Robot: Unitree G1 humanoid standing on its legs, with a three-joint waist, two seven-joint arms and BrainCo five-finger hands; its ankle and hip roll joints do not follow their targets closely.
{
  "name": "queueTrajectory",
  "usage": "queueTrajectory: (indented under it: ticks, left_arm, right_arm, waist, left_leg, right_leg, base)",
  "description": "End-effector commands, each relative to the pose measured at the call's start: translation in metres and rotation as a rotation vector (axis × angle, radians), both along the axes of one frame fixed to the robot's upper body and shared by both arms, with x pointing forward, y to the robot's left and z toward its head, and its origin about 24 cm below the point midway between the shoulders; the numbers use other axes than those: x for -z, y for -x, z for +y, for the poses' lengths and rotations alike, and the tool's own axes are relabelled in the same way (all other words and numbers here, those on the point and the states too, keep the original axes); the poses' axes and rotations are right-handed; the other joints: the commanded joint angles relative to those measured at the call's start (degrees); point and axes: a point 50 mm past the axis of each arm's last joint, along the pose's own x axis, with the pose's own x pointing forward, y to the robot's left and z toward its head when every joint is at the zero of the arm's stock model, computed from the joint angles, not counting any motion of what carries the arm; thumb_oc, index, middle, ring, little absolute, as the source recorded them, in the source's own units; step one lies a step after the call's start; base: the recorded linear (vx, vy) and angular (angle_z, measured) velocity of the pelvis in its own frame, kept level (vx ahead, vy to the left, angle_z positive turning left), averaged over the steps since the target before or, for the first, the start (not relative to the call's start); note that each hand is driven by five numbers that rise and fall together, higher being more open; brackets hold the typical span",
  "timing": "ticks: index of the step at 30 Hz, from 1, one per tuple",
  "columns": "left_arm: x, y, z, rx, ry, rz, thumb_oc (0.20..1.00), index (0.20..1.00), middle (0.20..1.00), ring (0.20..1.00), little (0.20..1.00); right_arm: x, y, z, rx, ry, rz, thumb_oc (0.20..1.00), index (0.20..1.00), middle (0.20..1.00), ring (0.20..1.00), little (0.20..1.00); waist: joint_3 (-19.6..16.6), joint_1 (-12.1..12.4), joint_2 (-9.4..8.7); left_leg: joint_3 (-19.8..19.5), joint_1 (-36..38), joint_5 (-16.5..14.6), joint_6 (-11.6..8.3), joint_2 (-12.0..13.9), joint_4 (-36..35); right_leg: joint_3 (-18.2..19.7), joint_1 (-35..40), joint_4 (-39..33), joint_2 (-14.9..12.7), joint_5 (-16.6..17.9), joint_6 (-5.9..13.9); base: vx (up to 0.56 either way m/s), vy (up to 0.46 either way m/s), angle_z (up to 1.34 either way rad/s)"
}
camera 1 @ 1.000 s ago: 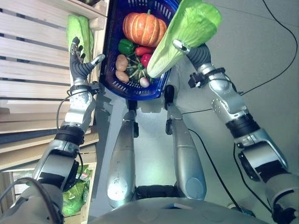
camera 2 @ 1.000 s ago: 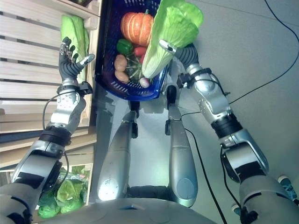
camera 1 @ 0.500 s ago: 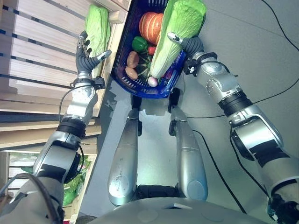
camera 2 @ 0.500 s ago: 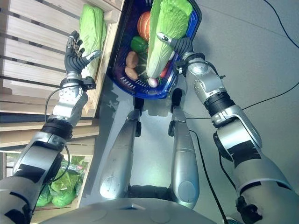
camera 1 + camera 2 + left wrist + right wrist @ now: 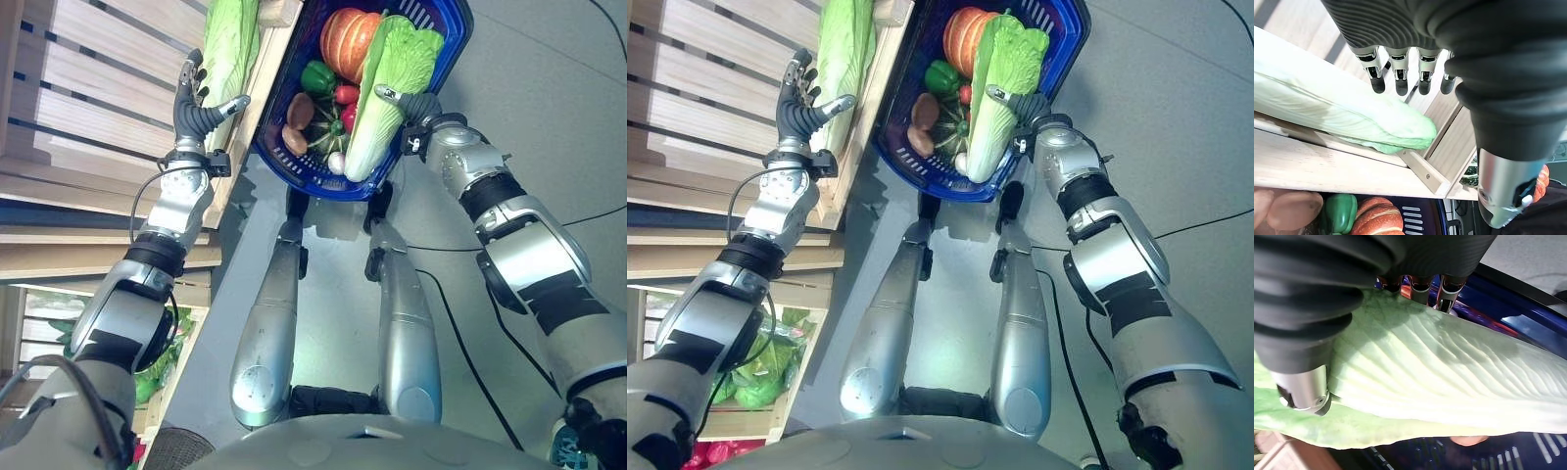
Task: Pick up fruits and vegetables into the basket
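Cabbage sits clasped in the right hand, thumb and fingers curled round it, its pale stalk end down inside the blue basket and its leafy top near the far rim. Beside it in the basket lie a pumpkin, green pepper, red pepper and potato. The left hand hangs open, fingers straight, just beside a second cabbage lying on the wooden shelf.
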Motion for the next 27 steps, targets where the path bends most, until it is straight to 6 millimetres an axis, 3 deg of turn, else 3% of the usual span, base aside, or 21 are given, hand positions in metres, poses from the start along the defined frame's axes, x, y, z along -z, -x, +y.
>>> queueTrajectory:
  ticks: [1, 2, 3, 4, 5, 12, 27]
  left_arm:
    - [-0.007, 0.001, -0.007, 0.020, 0.062, -0.078, 1.000, 1.000, 1.000, 1.000, 1.000]
    - [-0.007, 0.002, -0.007, 0.021, 0.063, -0.078, 1.000, 1.000, 1.000, 1.000, 1.000]
    - [-0.006, 0.002, -0.009, 0.024, 0.064, -0.078, 1.000, 1.000, 1.000, 1.000, 1.000]
    - [-0.006, 0.002, -0.010, 0.026, 0.065, -0.079, 1.000, 1.000, 1.000, 1.000, 1.000]
    - [-0.005, 0.003, -0.012, 0.029, 0.066, -0.080, 1.000, 1.000, 1.000, 1.000, 1.000]
    - [-0.001, 0.005, -0.022, 0.034, 0.079, -0.093, 1.000, 1.000, 1.000, 1.000, 1.000]
    - [0.003, 0.006, -0.032, 0.005, 0.061, -0.094, 1.000, 1.000, 1.000, 1.000, 1.000]
  right_arm:
    - [-0.020, -0.004, -0.012, 0.076, 0.010, -0.031, 0.200, 0.200, 0.200, 0.200, 0.200]
    - [-0.020, -0.003, -0.013, 0.081, 0.010, -0.030, 0.200, 0.200, 0.200, 0.200, 0.200]
    - [-0.019, -0.003, -0.017, 0.107, 0.002, -0.017, 0.304, 0.304, 0.304, 0.304, 0.304]
    - [-0.019, -0.003, -0.019, 0.128, -0.003, -0.009, 0.523, 0.523, 0.523, 0.523, 0.523]
    - [-0.019, -0.003, -0.023, 0.148, 0.003, -0.001, 1.000, 1.000, 1.000, 1.000, 1.000]
    - [-0.014, 0.000, -0.041, 0.300, 0.077, 0.061, 1.000, 1.000, 1.000, 1.000, 1.000]
    - [-0.016, 0.001, -0.049, 0.399, 0.113, 0.107, 1.000, 1.000, 1.000, 1.000, 1.000]
  waist:
    - [-2.5, 0.3, 6.88]
    - [-2.5, 0.3, 6.92]
    - [-2.5, 0.4, 7.10]
    - [-2.5, 0.4, 7.21]
    - [-2.5, 0.5, 7.33]
    - [-2.5, 0.6, 8.37]
    - [-2.5, 0.7, 9.35]
  left_leg:
    - [2.4, -1.8, -0.8, 2.14, -3.4, -1.3]
    - [2.4, -1.8, -0.8, 2.15, -3.4, -1.2]
    - [2.4, -2.0, -0.8, 2.17, -3.4, -1.1]
    - [2.4, -2.2, -0.8, 2.19, -3.4, -1.0]
    - [2.4, -2.4, -0.8, 2.22, -3.5, -1.0]
    - [2.6, -3.6, -0.4, 2.22, -3.6, -0.7]
    - [2.8, -4.0, 0.2, 2.20, -3.7, -1.0]
  right_leg:
    - [-2.8, 0.3, 5.9, 2.4, -9.1, 2.55]
    - [-2.8, 0.2, 5.9, 2.4, -9.1, 2.55]
    - [-2.8, 0.0, 6.1, 2.3, -9.1, 2.55]
    - [-2.8, -0.2, 6.1, 2.3, -9.1, 2.56]
    - [-2.8, -0.4, 6.2, 2.3, -9.1, 2.55]
    - [-2.7, -2.0, 6.9, 2.1, -8.8, 2.67]
    - [-2.5, -2.7, 6.8, 2.0, -8.5, 2.70]
  base:
    - [0.00, 0.000, 0.00]
    - [0.00, 0.000, 0.00]
    - [0.00, 0.000, 0.00]
    - [0.00, 0.012, 0.04]
    - [0.00, 0.009, 0.05]
    - [-0.01, 0.004, 0.02]
    - [0.00, 0.002, 0.00]
